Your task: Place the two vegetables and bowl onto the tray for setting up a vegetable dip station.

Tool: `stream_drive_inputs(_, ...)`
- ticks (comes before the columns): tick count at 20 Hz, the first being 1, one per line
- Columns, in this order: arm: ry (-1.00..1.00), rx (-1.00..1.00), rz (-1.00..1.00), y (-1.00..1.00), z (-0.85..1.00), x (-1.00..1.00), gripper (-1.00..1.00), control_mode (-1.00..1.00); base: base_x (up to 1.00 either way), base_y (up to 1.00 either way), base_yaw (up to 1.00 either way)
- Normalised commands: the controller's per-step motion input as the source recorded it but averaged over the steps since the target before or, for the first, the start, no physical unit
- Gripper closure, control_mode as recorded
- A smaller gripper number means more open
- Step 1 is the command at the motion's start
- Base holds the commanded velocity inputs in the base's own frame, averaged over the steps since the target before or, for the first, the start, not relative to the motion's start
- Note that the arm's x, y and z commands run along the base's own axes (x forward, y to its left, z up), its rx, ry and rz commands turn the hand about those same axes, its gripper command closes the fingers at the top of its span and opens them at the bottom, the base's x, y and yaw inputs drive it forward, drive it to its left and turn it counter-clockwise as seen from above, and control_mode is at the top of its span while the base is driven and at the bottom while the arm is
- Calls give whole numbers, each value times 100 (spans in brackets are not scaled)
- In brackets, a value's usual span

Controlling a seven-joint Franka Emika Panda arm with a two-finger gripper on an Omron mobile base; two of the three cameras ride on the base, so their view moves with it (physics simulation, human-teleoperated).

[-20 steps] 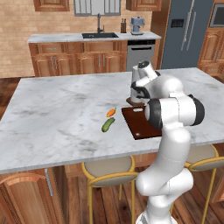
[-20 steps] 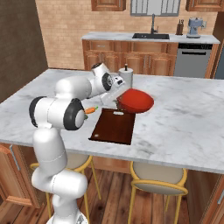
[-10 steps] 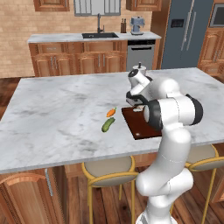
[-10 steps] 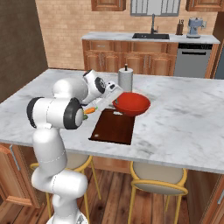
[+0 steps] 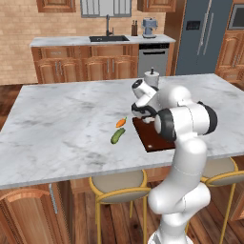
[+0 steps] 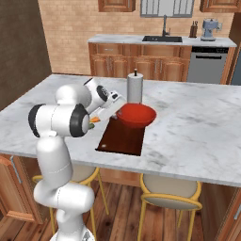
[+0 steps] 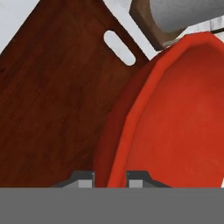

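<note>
From our hand camera, our gripper [image 7: 110,178] is clamped on the near rim of the red bowl [image 7: 175,118], one fingertip [image 7: 83,177] outside the wall and the other inside it. Beneath the bowl lies the dark reddish-brown tray [image 7: 57,92], its pale slot toward the far end. Past that end stands the white paper-towel roll [image 7: 183,13] on its brown base.

From our right base camera, the bowl [image 6: 136,115] sits over the far end of the tray [image 6: 121,139], tipped a little, and we cannot tell whether it touches the board. The tray rests near the front edge of the marble tabletop [image 6: 197,127]. Our gripper [image 6: 116,109] meets the bowl's left rim. The paper-towel roll [image 6: 135,87] rises just behind the bowl.

From our left base camera, the cucumber [image 5: 117,136] and the carrot [image 5: 121,122] lie on the tabletop [image 5: 62,119] just left of the tray [image 5: 152,141], the carrot behind the cucumber, the two close together and both off the board.
</note>
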Motion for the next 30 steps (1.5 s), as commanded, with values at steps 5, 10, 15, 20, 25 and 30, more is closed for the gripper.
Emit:
stream_drive_inputs(5, 1, -1, -1, 19, -13, 0, 100, -100, 0, 0, 0)
stream_drive_inputs(10, 1, -7, -6, 24, -22, 1, 100, -100, 0, 0, 0)
stream_drive_inputs(15, 0, -7, -6, 17, -13, 6, 100, -100, 0, 0, 0)
stream_drive_inputs(20, 0, -7, -6, 12, -10, 6, 100, -100, 0, 0, 0)
stream_drive_inputs(25, 0, -5, -5, 8, -7, 3, 100, -100, 0, 0, 0)
stream_drive_inputs(30, 0, -1, -2, 9, -4, 4, 100, -100, 0, 0, 0)
